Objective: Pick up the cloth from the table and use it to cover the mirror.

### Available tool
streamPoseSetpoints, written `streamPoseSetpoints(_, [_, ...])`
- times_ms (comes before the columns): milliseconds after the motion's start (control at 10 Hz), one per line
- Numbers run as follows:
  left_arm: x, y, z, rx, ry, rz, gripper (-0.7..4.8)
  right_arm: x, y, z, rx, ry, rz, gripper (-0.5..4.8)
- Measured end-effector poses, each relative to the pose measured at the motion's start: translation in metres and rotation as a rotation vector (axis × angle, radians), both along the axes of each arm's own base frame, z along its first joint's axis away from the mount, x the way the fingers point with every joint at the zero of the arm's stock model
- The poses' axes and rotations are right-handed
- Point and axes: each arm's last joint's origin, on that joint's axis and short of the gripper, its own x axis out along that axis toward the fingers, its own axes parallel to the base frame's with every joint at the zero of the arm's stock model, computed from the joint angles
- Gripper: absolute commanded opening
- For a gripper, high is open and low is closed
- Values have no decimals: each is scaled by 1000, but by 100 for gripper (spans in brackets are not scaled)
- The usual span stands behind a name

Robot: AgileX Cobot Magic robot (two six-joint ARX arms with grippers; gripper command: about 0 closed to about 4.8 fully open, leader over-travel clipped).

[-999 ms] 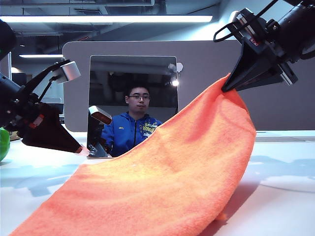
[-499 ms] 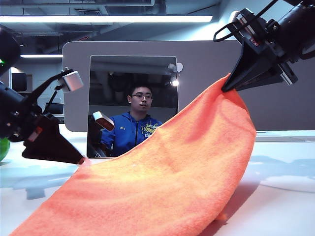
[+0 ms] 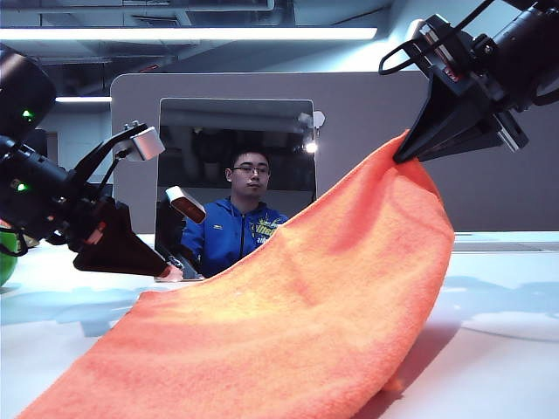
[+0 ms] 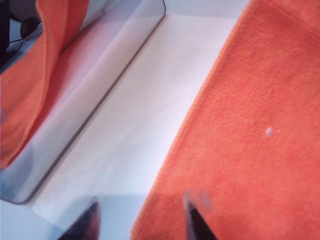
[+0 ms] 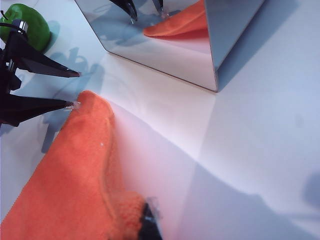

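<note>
The left gripper [image 3: 166,269], jaws spread and empty, sits low at the cloth [image 3: 288,323]'s free corner just in front of the mirror [image 3: 236,183]; one fingertip [image 4: 197,222] is over the orange edge. The cloth is soft, light and limp, sagging from the table [image 3: 498,349] up to the right gripper [image 3: 403,159], clamped shut on the raised corner. That low corner looks the sensible second hold, pinched deep since the fuzzy pile may slip.

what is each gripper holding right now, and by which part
The right gripper is shut on the cloth, pinching one raised corner. The left gripper holds nothing; its open jaws straddle the far corner.
</note>
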Motion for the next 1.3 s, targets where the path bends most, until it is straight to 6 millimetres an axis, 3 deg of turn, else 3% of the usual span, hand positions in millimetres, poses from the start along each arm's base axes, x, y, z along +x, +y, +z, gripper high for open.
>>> streamPoseSetpoints(1298, [-6, 2, -9, 53, 109, 30, 219, 0, 0, 0, 0, 0, 0, -5])
